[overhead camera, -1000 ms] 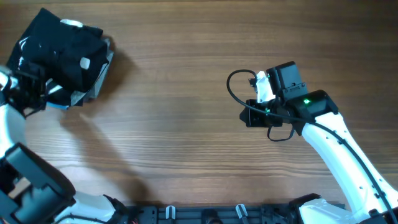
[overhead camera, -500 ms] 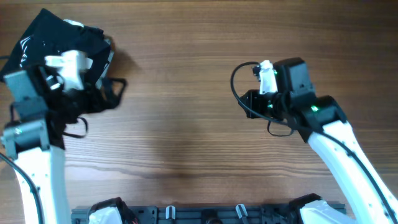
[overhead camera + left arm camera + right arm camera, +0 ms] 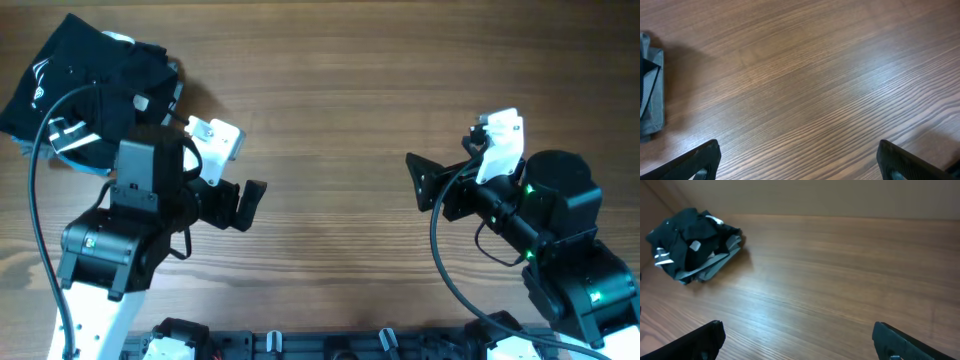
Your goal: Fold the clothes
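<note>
Both arms have drawn back from the black T-shirt since a second ago. The left gripper, which was then right over the bundle, now hangs off its right, near side with bare wooden table under it. The right gripper has moved still farther right of the shirt, and its jaws, nearly pressed together before, now stand spread. The left jaws are spread wide as well, as they were. Neither gripper holds anything: in each wrist view only tabletop shows between the fingertips.

The shirt itself has not shifted. It lies in a compact, layered bundle, with a small white tag on top and a paler turned-over edge along the side nearest the grippers.

It looks light, soft and limp, so I judge it will sag and slide out of shape rather than hold a crease, and any pull will drag the whole bundle across the smooth wood. If more folding is wanted, the best hold seems a pinch through all layers at an outer corner or along that pale edge, one gripper on each end of it
</note>
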Tool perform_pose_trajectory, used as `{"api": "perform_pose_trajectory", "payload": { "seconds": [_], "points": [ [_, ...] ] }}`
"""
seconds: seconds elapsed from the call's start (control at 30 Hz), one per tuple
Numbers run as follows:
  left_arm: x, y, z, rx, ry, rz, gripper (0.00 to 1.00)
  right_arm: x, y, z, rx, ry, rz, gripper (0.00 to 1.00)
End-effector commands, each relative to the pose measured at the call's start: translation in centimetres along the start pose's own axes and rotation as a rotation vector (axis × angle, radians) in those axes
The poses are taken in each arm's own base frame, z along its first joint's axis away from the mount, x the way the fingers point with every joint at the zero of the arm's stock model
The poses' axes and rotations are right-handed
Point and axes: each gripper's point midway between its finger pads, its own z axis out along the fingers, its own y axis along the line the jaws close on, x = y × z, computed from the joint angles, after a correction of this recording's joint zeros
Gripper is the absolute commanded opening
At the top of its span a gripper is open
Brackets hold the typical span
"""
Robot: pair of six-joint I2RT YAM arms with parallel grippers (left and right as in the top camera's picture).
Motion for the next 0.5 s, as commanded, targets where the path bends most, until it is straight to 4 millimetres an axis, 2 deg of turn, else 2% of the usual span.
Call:
{"api": "perform_pose_trajectory", "payload": {
  "seconds": [0.0, 0.1, 0.17, 0.33, 0.4, 0.47],
  "points": [
    [0.0, 0.4, 0.2, -0.028, 0.008, 0.023, 1.0, -0.1, 0.2, 0.4, -0.015, 0.015, 0.067, 1.0],
    [0.0, 0.4, 0.2, -0.028, 0.008, 0.023, 1.0, 0.5, 0.3, 1.5, -0.019, 0.056, 0.338, 1.0],
    [0.0, 0.4, 0.2, -0.028, 0.008, 0.023, 1.0, 1.9, -0.1, 2.0, 0.008, 0.123, 0.439, 1.0],
    [0.0, 0.4, 0.2, -0.028, 0.008, 0.023, 1.0, 2.4, -1.0, 3.8, 0.055, 0.152, 0.466, 1.0],
    [0.0, 0.4, 0.2, -0.028, 0.008, 0.023, 1.0, 2.2, -1.8, 4.1, 0.096, 0.136, 0.458, 1.0],
    [0.0, 0.4, 0.2, -0.028, 0.008, 0.023, 1.0, 1.4, -1.4, 4.3, 0.071, 0.107, 0.404, 1.0]
  ]
}}
